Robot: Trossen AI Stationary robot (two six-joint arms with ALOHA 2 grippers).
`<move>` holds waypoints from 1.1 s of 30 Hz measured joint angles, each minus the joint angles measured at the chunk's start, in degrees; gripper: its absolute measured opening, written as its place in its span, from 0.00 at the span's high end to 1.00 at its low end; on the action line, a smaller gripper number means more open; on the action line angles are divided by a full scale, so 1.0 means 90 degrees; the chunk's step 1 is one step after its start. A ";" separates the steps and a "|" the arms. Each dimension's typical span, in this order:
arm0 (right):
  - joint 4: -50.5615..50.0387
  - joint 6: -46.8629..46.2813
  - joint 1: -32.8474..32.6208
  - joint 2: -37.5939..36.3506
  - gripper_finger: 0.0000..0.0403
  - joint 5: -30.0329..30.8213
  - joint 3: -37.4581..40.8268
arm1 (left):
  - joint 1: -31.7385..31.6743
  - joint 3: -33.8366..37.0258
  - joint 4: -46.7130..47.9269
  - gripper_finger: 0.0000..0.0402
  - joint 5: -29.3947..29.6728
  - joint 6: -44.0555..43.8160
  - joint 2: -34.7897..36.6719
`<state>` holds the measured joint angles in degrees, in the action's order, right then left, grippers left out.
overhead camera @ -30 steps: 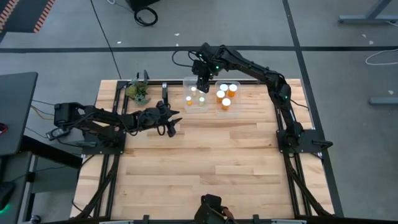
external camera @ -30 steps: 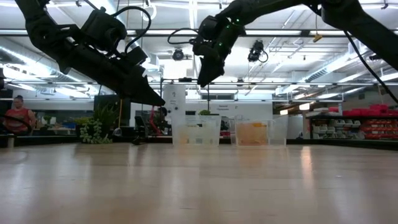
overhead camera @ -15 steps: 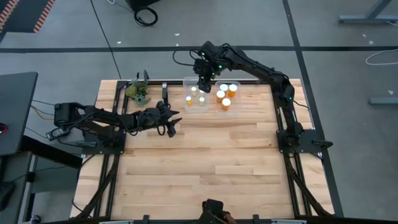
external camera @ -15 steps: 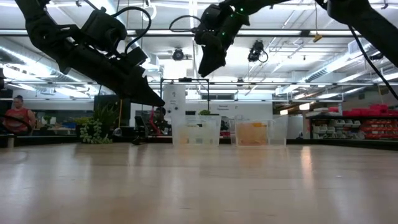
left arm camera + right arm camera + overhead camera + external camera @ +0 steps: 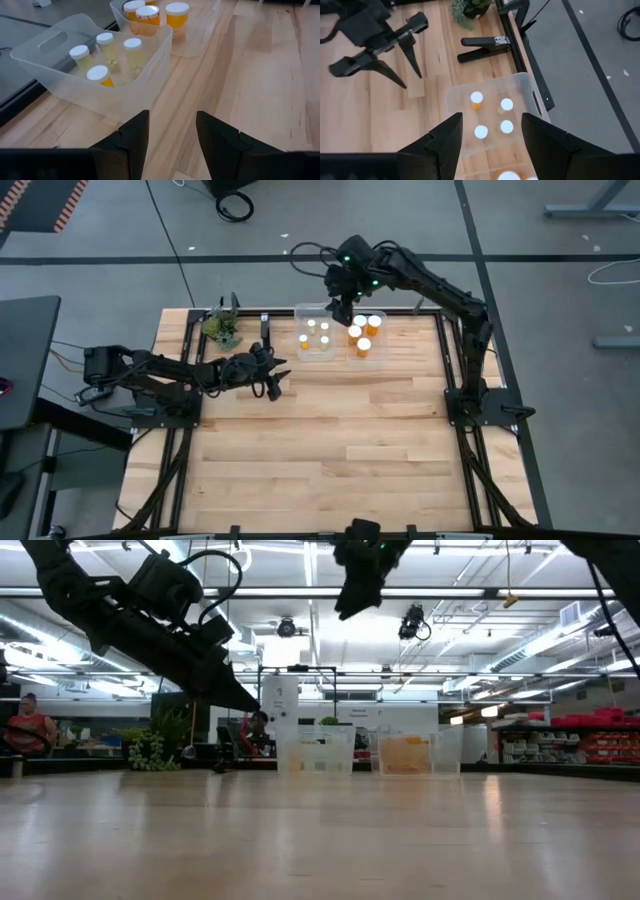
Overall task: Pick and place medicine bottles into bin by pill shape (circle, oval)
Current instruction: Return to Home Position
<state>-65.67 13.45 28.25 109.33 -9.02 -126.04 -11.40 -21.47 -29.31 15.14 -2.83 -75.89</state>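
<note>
Left arm reaches in from your left table edge. Its left gripper [image 5: 172, 115] hangs above bare wood near the table's middle, pointing at the bins, with fingers spread and nothing between them.

The green plant sprig [image 5: 222, 328] sits at the back edge, behind that arm. A black stapler [image 5: 485, 47] lies on the wood between the sprig and the bins.

Left clear bin [image 5: 65, 87] stands at back centre and holds four small bottles [image 5: 106, 45]. All four are upright and white-capped, and they stand loosely apart.

The right gripper [image 5: 491, 117] points down at a slant over the back of that bin. In the low view it is high up, well clear of the rim. Its fingers are apart and hold nothing. The right arm reaches in from its base at the right table edge.

Right clear bin [image 5: 197, 37] sits just beside the left one; whether they touch I cannot tell. It holds the wider bottles [image 5: 147, 17] — four caps show from above, upright and packed closer together, amber-orange.

No bottle shows on the open tabletop — every one in view is in a bin.
</note>
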 joint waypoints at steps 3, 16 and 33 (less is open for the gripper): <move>-0.0130 -0.0106 -0.0001 -0.0272 0.48 0.0020 0.0026 | 0.0000 -0.0004 0.0130 0.57 0.0000 -0.0008 0.0210; 0.1305 -0.0538 -0.0211 -0.2338 0.48 0.0646 0.2816 | 0.0000 0.0000 0.1082 0.57 -0.0005 -0.0066 0.1175; 0.4139 -0.1137 -0.0584 -0.6183 0.48 0.0692 0.7228 | -0.0005 0.0002 0.1614 0.57 -0.1485 0.0291 0.2398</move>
<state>-28.42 3.22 22.99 53.68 -2.79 -60.98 -11.44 -21.45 -14.79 1.77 -0.21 -54.31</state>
